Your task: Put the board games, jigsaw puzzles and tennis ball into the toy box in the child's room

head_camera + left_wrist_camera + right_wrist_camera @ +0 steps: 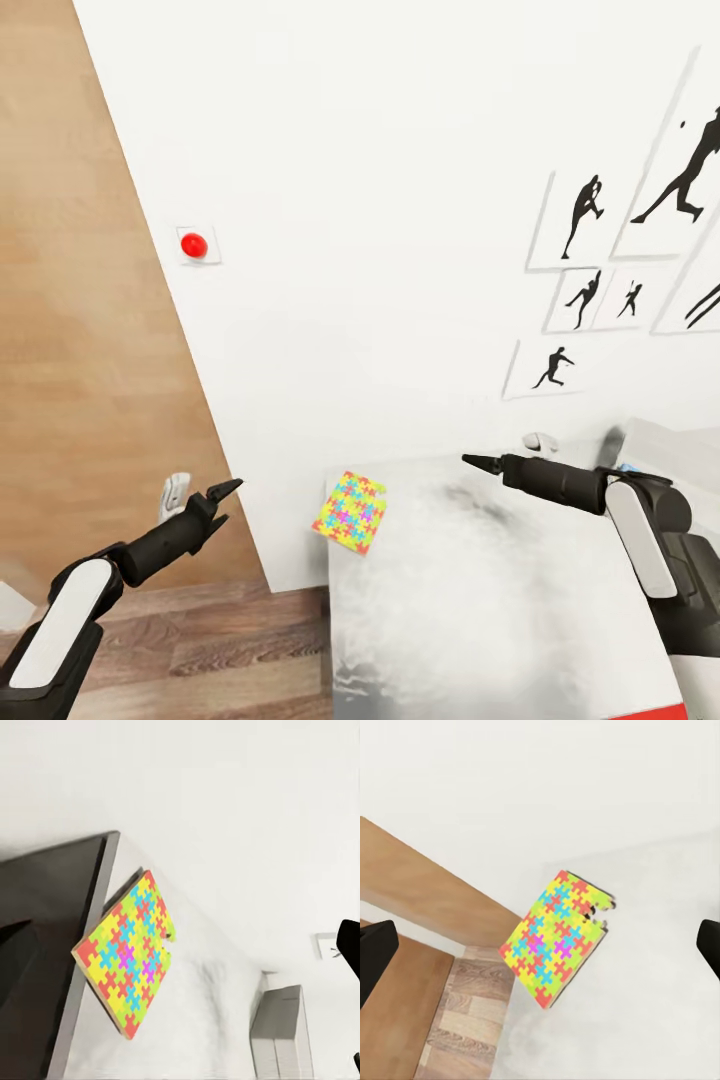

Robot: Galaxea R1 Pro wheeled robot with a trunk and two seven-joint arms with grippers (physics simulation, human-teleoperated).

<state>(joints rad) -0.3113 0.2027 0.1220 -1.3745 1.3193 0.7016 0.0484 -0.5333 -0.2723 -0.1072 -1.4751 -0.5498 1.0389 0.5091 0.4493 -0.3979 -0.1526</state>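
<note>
Jigsaw puzzle (349, 513) lies at the far left corner of the pale bench (500, 610), overhanging its edge. My left claw (222, 497) and right claw (478, 462) both empty; how far open, cannot tell. White wall, sports pictures (585, 215), plank floor (230, 650).

We face a plain white wall (380, 200) with a small square plate holding a red round button (194, 244). To the right hang several black sports-silhouette pictures (585, 215) in pale frames. On the left we see a tan wood door (70, 330), and below it a floor of brown wood planks (230, 650).
</note>
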